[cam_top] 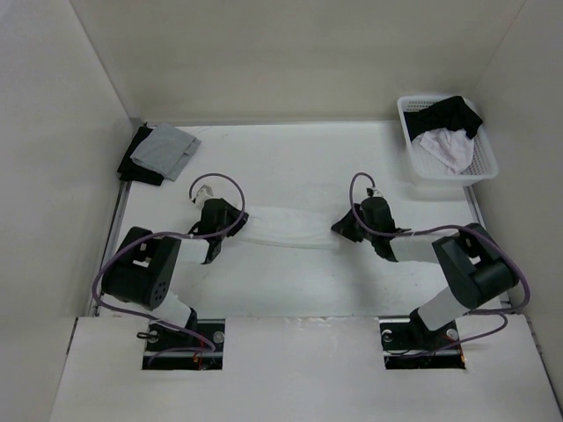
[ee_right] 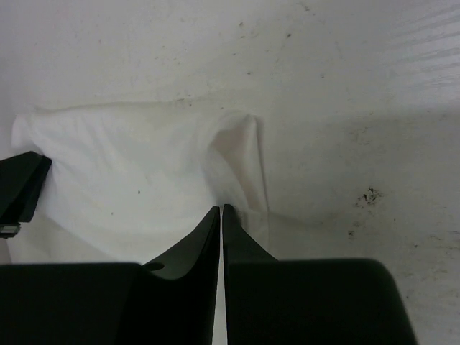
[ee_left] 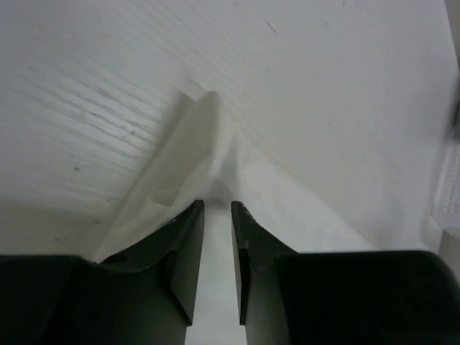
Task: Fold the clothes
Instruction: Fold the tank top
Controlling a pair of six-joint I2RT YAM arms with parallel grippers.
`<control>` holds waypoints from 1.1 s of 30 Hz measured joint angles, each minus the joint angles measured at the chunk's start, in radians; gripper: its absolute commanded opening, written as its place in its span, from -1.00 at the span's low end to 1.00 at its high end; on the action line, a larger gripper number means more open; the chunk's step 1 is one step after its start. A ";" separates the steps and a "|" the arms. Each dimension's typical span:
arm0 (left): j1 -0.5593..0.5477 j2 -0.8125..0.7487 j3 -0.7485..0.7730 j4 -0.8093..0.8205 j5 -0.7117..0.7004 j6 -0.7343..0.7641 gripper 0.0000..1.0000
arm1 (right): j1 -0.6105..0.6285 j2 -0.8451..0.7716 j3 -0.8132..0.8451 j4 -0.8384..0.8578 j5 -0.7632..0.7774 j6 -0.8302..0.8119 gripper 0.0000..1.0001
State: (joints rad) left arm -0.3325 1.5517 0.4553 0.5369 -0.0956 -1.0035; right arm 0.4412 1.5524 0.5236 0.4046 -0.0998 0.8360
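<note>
The clothes (cam_top: 290,227) are a white, thin garment folded into a band across the middle of the table, running between my two grippers. My left gripper (cam_top: 230,230) is at the band's left end. In the left wrist view its jaws (ee_left: 218,205) stand a little apart with white fabric (ee_left: 194,151) filling the gap and rising in a ridge from the tips. My right gripper (cam_top: 343,227) is at the right end. In the right wrist view its jaws (ee_right: 221,208) are pressed nearly together on the cloth (ee_right: 129,180), which creases toward the tips.
A white basket (cam_top: 479,163) with a black and a white garment stands at the back right. A grey folded cloth (cam_top: 167,148) lies on a black piece at the back left. White walls enclose the table on three sides.
</note>
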 measured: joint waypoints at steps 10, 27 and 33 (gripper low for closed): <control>0.103 -0.021 -0.109 0.140 0.064 -0.029 -0.54 | -0.010 -0.006 -0.032 0.052 0.013 0.046 -0.43; 0.026 -0.276 -0.133 0.095 0.083 -0.028 -0.45 | -0.009 -0.124 -0.123 0.008 0.013 0.025 -0.15; -0.002 -0.330 -0.148 0.080 0.084 -0.026 -0.43 | -0.008 -0.055 -0.103 0.054 -0.032 0.059 -0.58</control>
State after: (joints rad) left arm -0.3344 1.2221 0.3073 0.6174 -0.0116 -1.0294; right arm 0.4328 1.4975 0.4202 0.4587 -0.1318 0.8951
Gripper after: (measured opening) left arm 0.280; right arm 0.276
